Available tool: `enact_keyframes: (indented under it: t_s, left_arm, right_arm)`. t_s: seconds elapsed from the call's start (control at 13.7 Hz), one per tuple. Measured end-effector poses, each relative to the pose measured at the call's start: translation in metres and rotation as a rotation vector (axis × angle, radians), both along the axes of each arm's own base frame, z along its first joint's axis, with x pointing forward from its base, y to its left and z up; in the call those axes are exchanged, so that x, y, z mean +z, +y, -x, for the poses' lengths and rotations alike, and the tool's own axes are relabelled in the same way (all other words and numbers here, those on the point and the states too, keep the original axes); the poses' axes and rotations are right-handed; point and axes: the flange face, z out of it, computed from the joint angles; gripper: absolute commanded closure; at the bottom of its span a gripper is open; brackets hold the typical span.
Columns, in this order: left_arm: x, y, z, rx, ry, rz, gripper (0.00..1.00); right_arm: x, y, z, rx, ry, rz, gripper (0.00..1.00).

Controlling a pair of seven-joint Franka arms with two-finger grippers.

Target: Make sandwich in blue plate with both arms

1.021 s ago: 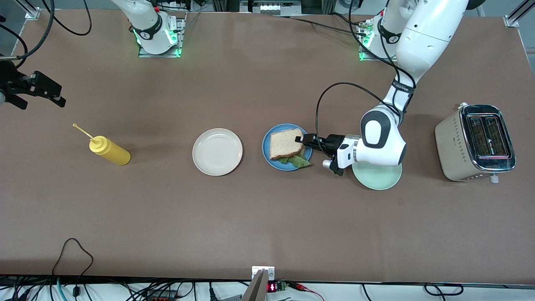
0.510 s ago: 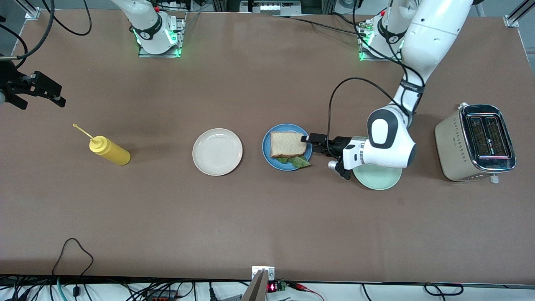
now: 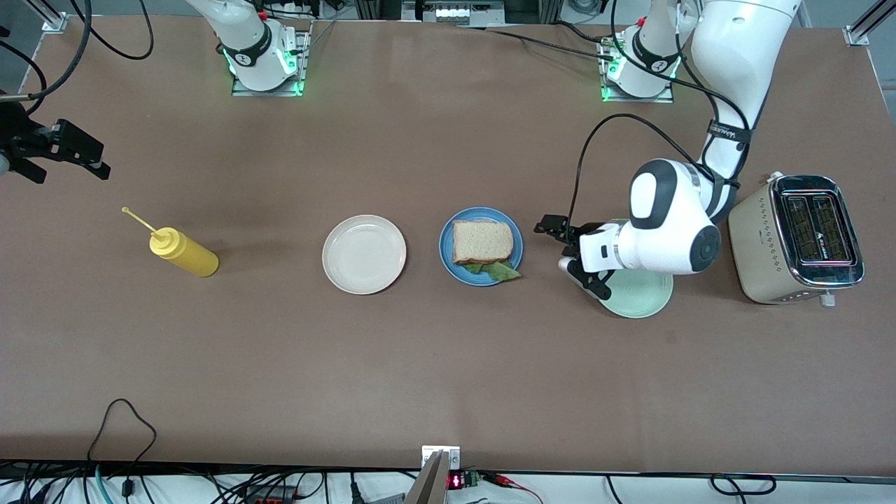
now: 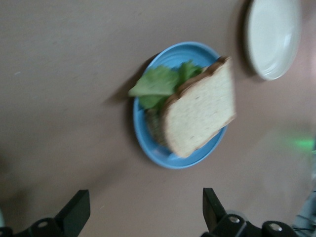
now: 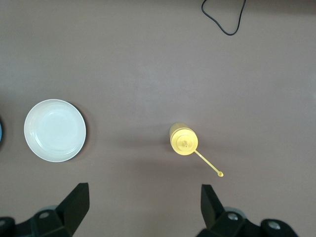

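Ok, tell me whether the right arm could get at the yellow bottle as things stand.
Probably yes: the right end effector hangs open over the table beside the yellow bottle, which stands alone with nothing between them.

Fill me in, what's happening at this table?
A sandwich sits assembled on the blue plate, lettuce poking out under the top slice. The left gripper, jaws open and empty, hangs between that plate and the mint-green plate. The right gripper waits open near the right arm's end of the table, above the mustard bottle.
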Motion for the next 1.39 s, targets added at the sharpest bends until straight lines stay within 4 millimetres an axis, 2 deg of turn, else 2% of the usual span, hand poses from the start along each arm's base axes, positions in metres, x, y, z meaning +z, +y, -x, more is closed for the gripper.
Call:
enact_keyframes:
  t_s: [0.29,0.51,0.66,0.8,1.02,1.09,1.24,1.39]
  left_arm:
    - [0.019,0.013,0.010,-0.079,0.015,-0.254,0.00]
    - [0.051,0.027,0.015,-0.116,-0.017,-0.440,0.00]
    - [0.079,0.037,0.013,-0.118,-0.062,-0.500,0.00]
    - [0.123,0.054,0.009,-0.086,-0.088,-0.517,0.00]
    - [0.218,0.086,0.003,-0.025,-0.086,-0.524,0.00]
    - [0.247,0.102,0.001,0.009,-0.101,-0.521,0.00]
    - [0.286,0.140,0.000,0.086,-0.138,-0.516,0.00]
    - [0.306,0.169,0.006,0.156,-0.158,-0.518,0.00]
  right_arm:
    - [0.000,0.000,0.000,0.000,0.000,0.000,0.00]
    - [0.000,0.000,0.000,0.000,0.000,0.000,0.00]
    - [0.000,0.000,0.000,0.000,0.000,0.000,0.00]
    - [0.000,0.000,0.000,0.000,-0.003,0.000,0.00]
    - [0.000,0.000,0.000,0.000,-0.003,0.000,0.00]
    - [0.000,0.000,0.000,0.000,-0.003,0.000,0.00]
    - [0.000,0.000,0.000,0.000,-0.003,0.001,0.00]
    - [0.000,0.000,0.000,0.000,-0.003,0.001,0.00]
